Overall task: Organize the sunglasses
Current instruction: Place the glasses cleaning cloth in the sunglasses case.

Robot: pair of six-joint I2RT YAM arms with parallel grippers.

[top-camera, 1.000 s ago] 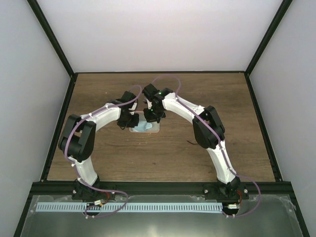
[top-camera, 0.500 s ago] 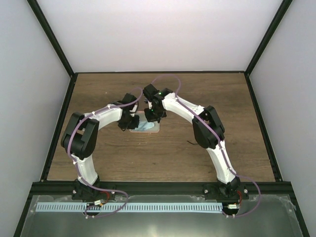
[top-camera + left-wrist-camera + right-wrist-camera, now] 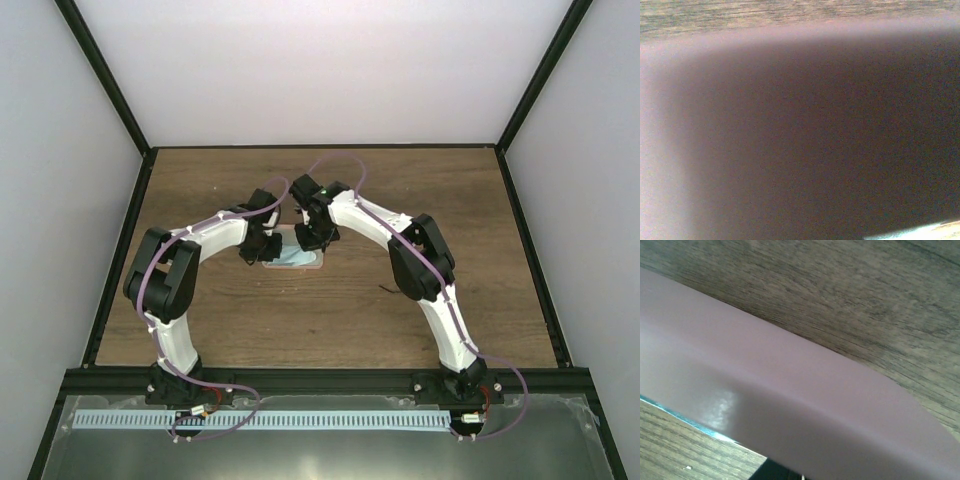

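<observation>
The pink case lies at the table's middle with the light blue cloth showing in it. My left gripper is at its left end and my right gripper at its far right edge; the arms hide their jaws. In the left wrist view the case's dark pink surface fills the frame. In the right wrist view the case crosses the frame, with a blue edge under it. No fingers show in either wrist view. The sunglasses are not clearly in view.
A thin black line lies on the wooden table beside my right arm's elbow; I cannot tell what it is. Black frame rails border the table on the left, the right and the near side.
My left arm has lowered slightly since one second ago. The right arm has shifted slightly right; the case looks unchanged.
</observation>
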